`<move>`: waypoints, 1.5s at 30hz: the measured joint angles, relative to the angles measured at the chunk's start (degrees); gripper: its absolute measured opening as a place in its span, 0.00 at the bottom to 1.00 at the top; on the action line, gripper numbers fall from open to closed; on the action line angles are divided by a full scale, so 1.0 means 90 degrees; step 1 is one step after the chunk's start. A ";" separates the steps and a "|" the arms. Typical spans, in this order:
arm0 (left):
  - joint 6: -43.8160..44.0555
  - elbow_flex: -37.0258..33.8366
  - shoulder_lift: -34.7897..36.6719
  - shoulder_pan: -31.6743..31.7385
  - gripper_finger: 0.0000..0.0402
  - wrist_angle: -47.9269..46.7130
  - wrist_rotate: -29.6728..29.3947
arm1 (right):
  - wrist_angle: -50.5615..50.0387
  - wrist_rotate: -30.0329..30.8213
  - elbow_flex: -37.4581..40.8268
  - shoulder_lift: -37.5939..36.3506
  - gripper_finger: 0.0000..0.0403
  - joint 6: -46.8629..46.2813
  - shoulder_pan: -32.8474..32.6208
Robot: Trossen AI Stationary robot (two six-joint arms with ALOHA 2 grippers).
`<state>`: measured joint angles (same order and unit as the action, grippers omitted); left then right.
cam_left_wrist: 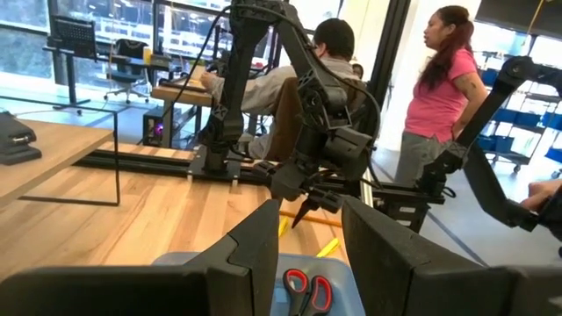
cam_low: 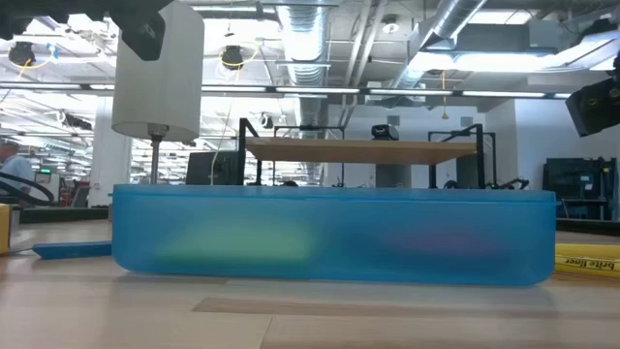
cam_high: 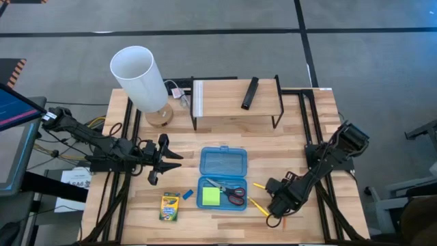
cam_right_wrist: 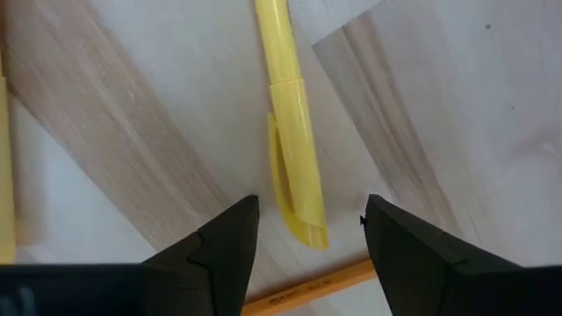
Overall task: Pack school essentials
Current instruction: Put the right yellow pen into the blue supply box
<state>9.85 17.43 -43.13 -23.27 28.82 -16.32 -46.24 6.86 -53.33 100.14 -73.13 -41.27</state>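
There, my right hand (cam_right_wrist: 307,230) hung spread right over a yellow stick (cam_right_wrist: 291,132) on the bench (cam_high: 321,137), lower right of the high view beside the blue case (cam_high: 222,179); its long axis ran straight ahead between my fingers. My left hand (cam_high: 164,162), half spread, waited far off at left

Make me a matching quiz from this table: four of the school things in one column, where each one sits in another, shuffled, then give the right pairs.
Things:
1. scissors
2. crayon box
3. eraser
4. yellow highlighter

Places:
A. on the wood right of the blue case, under the right end effector
B. on the wood left of the case, nearest the table's front edge
C. inside the case beside the green sticky notes
D. on the wood between the crayon box and the case

Pairs: 1-C, 2-B, 3-D, 4-A
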 joint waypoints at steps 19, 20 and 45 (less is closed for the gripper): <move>0.0036 0.0002 0.0000 0.0000 0.28 0.0002 0.0002 | 0.0000 -0.0213 -0.0003 0.0007 0.10 0.0299 0.0145; 0.0036 0.0000 0.0000 0.0000 0.28 0.0002 0.0002 | -0.0032 -0.0217 -0.0027 0.0015 0.11 0.0299 0.0145; 0.0032 0.0002 0.0000 0.0000 0.28 0.0002 0.0005 | -0.0575 -0.0258 -0.0438 0.0053 0.15 0.0341 0.0150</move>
<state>10.14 17.45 -43.13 -23.27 28.84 -16.27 -51.41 4.54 -57.27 100.62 -70.06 -39.92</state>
